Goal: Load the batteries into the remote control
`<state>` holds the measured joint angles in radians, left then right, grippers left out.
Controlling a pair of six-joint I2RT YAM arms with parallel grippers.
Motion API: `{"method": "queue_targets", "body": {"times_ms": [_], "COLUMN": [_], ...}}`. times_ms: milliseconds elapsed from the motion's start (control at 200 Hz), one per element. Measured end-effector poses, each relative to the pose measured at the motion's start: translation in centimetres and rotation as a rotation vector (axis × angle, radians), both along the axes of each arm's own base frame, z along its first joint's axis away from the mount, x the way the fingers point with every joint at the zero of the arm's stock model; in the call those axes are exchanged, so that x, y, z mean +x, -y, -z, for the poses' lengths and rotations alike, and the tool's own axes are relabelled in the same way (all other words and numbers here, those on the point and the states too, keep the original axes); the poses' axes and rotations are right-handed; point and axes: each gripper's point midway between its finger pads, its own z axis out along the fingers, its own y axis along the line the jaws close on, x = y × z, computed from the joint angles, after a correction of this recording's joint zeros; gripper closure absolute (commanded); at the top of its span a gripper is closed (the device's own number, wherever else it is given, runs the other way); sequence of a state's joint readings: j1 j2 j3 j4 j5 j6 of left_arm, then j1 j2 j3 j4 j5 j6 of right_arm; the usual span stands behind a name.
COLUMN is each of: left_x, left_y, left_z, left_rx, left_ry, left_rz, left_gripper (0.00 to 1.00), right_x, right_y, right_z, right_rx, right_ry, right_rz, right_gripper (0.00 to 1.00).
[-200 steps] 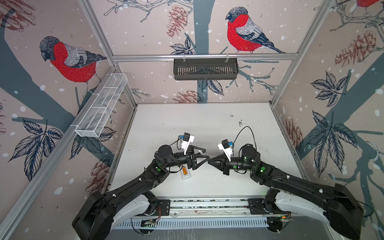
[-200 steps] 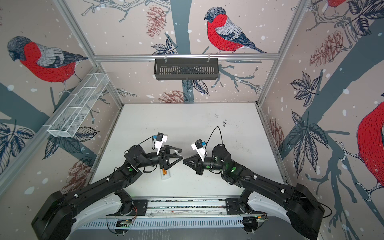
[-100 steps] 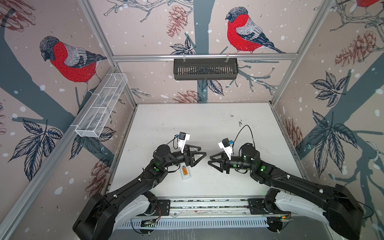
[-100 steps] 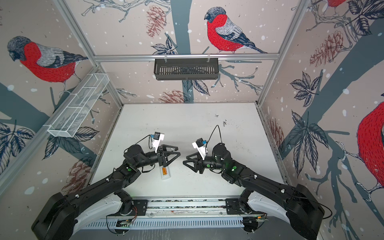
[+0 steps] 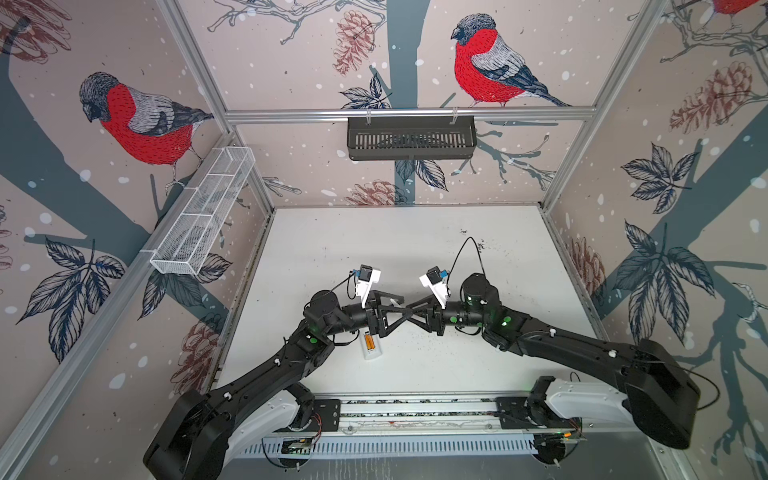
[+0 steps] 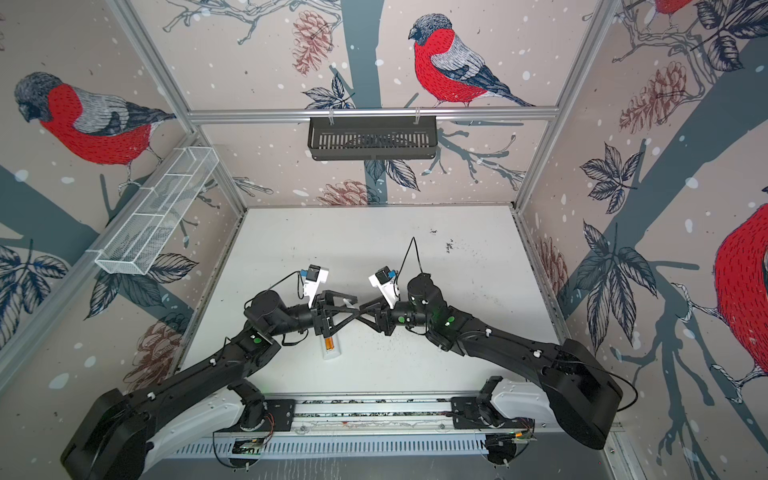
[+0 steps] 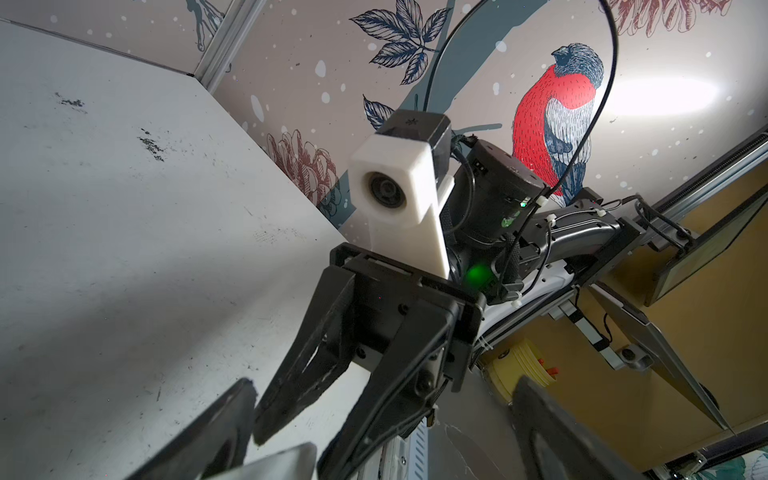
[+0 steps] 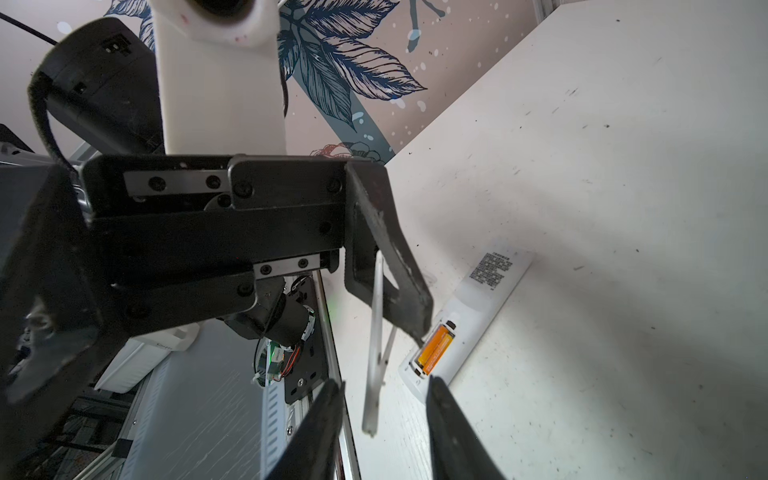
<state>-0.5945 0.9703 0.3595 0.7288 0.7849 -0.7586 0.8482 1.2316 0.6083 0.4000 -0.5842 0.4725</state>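
Tips together again: left gripper [image 5: 400, 309] wide-spread, right gripper [image 8: 384, 380] part-spread; batteries [image 8: 436, 349] plainest from right wrist.

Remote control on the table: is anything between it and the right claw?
Yes. In the right wrist view, a thin white strip and a finger of the left claw stand between the right claw and the remote control.

Left jaws and right jaws meet mid-table, barring each other; far table [image 5: 395, 241] lies open.

The right tool [image 5: 409, 314] has narrowed and moved back in; its tips now sit between the fingers of the left tool [image 5: 404, 307].
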Motion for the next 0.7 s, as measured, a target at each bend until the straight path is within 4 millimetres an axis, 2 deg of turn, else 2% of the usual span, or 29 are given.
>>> {"method": "queue_targets", "body": {"times_ms": [220,385,700], "left_x": [-0.1,0.2,0.6], "left_y": [-0.1,-0.2,-0.4], "left_z": [-0.2,0.2,0.4], "left_rx": [-0.001,0.010,0.036], "left_ry": [0.011,0.006,0.011], "left_rz": [-0.003,-0.021,-0.054], "left_gripper": [0.04,0.04,0.04], "right_x": [0.2,0.0,-0.5], "right_y": [-0.9,-1.0,-0.5], "right_z": [1.4,1.5,2.3], "right_rx": [-0.028,-0.012,-0.015], "right_ry": [-0.061,-0.092,-0.136], "right_rz": [-0.017,-0.041,-0.042], "right_gripper": [0.90,0.94,0.94]}}
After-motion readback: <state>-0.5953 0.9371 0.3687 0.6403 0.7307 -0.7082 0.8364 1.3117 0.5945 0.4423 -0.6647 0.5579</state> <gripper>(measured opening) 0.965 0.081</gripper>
